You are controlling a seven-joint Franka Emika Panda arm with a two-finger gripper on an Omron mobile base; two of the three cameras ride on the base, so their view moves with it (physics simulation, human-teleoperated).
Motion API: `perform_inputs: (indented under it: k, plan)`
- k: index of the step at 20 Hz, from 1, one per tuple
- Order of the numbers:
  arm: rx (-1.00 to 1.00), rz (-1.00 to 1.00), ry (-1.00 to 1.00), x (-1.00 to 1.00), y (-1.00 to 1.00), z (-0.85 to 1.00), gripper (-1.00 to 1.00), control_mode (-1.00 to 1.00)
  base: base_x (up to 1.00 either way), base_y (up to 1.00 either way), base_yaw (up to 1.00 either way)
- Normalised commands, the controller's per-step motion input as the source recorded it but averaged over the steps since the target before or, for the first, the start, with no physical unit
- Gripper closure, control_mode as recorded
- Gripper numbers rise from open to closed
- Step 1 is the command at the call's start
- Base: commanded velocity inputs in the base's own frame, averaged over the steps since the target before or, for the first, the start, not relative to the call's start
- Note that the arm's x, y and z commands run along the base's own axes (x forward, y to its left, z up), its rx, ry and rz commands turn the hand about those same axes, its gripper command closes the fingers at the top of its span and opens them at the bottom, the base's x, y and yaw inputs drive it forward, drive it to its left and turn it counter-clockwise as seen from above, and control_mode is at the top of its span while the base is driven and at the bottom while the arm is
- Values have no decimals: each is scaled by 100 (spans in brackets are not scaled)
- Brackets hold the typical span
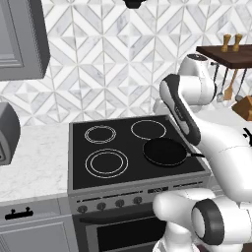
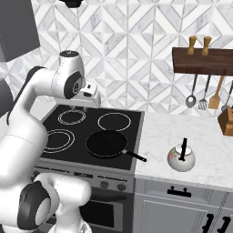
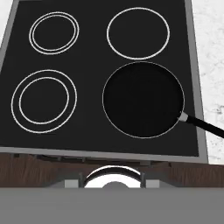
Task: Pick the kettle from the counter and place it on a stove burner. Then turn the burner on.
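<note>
Left base view: the arm rises from the lower right and bends over the right side of the black cooktop (image 1: pixel 133 147). A black frying pan (image 1: pixel 165 151) sits on the front right circle, while the stove burner (image 1: pixel 106 163), the largest double-ringed circle at front left, lies bare.

Right base view: the kettle (image 2: pixel 181 157) stands upright on the counter (image 2: pixel 205 150), right of the cooktop and well apart from the gripper (image 2: pixel 92 101), which hovers above the rear of the cooktop. Whether its fingers are wide or narrow cannot be told.

Hand view: the camera looks straight down on the cooktop; the stove burner is empty and the frying pan's handle (image 3: pixel 203 124) points off toward the counter.

By this showing nothing is done: the kettle must be grasped, carried to the burner, and a knob (image 1: pixel 101 206) turned.
</note>
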Motion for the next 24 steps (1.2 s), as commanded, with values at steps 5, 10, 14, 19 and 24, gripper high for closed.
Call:
perform_inputs:
  k: [5, 10, 14, 19, 24]
  plan:
    - [-3, -11, -14, -18, -2, -26, -100, -100, 0, 0, 0]
    - [0, -33, -24, -18, -45, -4, -100, -100, 0, 0, 0]
    - [1, -41, -16, -15, -79, 0, -100, -100, 0, 0, 0]
    - [0, -39, -1, 4, -86, 0, -100, -100, 0, 0, 0]
    - [3, -27, 1, 15, -100, 0, -100, -100, 0, 0, 0]
